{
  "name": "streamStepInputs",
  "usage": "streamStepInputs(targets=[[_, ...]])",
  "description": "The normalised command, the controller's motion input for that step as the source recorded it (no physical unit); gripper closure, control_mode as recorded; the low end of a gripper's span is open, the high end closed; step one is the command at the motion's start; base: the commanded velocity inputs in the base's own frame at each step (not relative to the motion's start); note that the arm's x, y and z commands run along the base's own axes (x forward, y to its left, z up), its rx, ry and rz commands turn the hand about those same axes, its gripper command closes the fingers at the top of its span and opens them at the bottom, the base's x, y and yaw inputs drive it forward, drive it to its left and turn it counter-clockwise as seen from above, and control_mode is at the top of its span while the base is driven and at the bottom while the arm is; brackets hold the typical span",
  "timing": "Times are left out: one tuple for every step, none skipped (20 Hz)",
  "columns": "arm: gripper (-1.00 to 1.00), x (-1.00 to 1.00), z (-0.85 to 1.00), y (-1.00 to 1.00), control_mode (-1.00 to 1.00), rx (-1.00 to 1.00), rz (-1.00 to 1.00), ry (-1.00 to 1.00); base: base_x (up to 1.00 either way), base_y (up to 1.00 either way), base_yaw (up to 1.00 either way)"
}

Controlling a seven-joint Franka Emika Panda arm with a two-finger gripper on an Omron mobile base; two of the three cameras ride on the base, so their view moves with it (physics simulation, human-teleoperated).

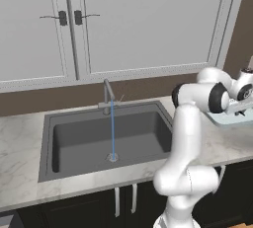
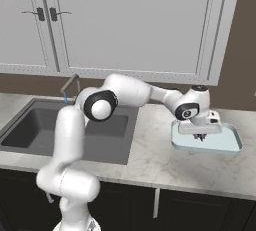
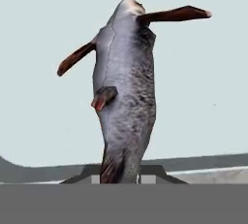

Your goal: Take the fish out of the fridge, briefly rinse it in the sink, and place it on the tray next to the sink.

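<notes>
A grey fish (image 3: 127, 87) with dark red-brown fins hangs close over the pale blue tray (image 3: 203, 97). Its tail is pinched between my fingertips, so my gripper (image 3: 123, 174) is shut on it. From the right base view, my gripper (image 2: 201, 136) points down just above the tray (image 2: 235, 147), which sits on the counter right of the sink (image 2: 30, 125). Only a dark speck of the fish shows under the hand there. The left base view shows the tray (image 1: 225, 120) partly behind my arm. The fridge is out of view.
A thin blue stream of water (image 1: 112, 128) runs from the faucet (image 1: 107, 96) into the dark sink (image 1: 79, 143). Grey wall cabinets (image 1: 148, 24) hang above the marble counter (image 2: 155, 160). My arm's elbow reaches over the sink's right edge.
</notes>
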Motion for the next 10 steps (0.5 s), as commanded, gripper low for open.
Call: streamStepInputs(targets=[[1.00,1.00,-0.51,-0.83,-1.00,0.00,0.00,-0.09,0.00,0.00,0.00],[1.00,1.00,-0.44,-0.74,-1.00,0.00,0.00,-0.08,0.00,0.00,0.00],[1.00,1.00,-0.37,-0.68,-1.00,0.00,0.00,-0.08,0.00,0.00,0.00],[-1.00,1.00,-0.25,-0.54,-1.00,0.00,-0.01,-0.07,0.00,0.00,0.00],[-1.00,1.00,-0.26,-0.54,-1.00,0.00,-0.01,-0.07,0.00,0.00,0.00],[-1.00,1.00,-0.14,-0.52,-1.00,0.00,0.00,-0.03,0.00,0.00,0.00],[-1.00,0.70,0.00,-0.57,-1.00,0.02,0.00,0.00,0.00,0.00,0.00],[-1.00,0.16,0.00,-0.13,-1.00,0.01,0.00,0.00,0.00,0.00,0.00],[-1.00,0.16,0.03,-0.21,-1.00,0.12,0.00,0.06,0.00,0.00,0.00],[-1.00,0.00,0.21,0.00,-1.00,0.03,0.00,0.05,0.00,0.00,0.00]])
